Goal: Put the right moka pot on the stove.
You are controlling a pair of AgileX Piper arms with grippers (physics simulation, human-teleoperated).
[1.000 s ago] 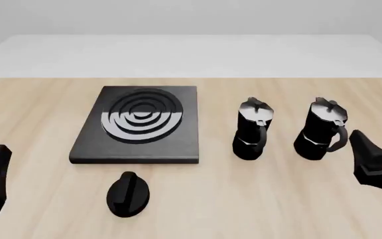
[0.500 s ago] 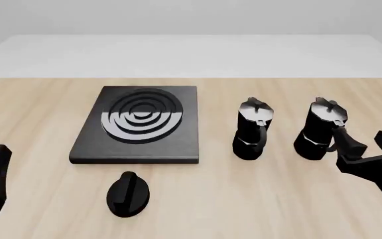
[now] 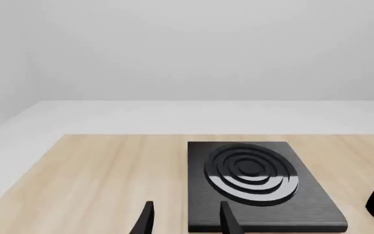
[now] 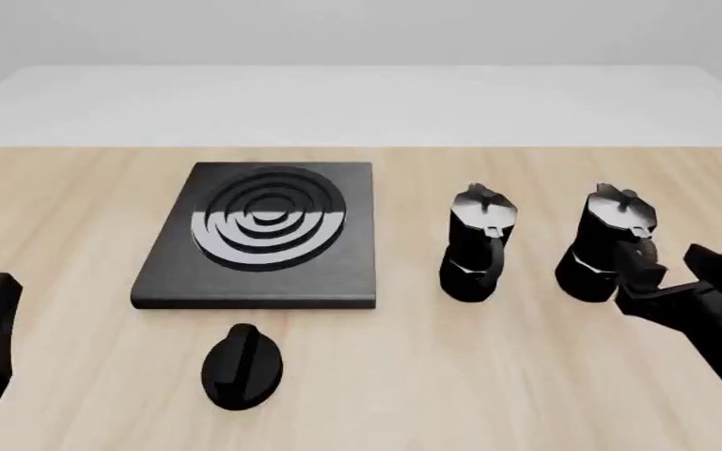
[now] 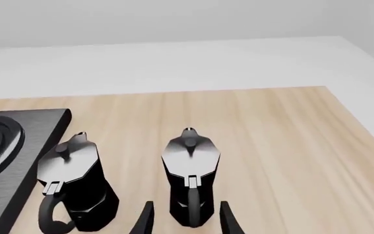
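The right moka pot [image 4: 604, 244] stands upright on the wooden table at the right, black and faceted, its handle turned toward me. My right gripper [image 4: 669, 261] is open just in front of it. In the right wrist view the two fingers [image 5: 146, 217] flank the handle of the right moka pot [image 5: 190, 165] without gripping it. The stove [image 4: 336, 268], a flat black slab with raised rings, lies left of centre with nothing on it. My left gripper [image 3: 185, 212] is open and empty at the table's near left, short of the stove [image 3: 307, 195].
An identical second pot [image 4: 477, 246] stands between the stove and the right pot, close beside it [image 5: 76, 180]. A small black oval knob [image 4: 243, 366] lies in front of the stove. The table's right edge runs past the right pot.
My right gripper has moved forward and left, up to the right moka pot, so its fingers now flank the handle. The left arm and both pots have not moved.
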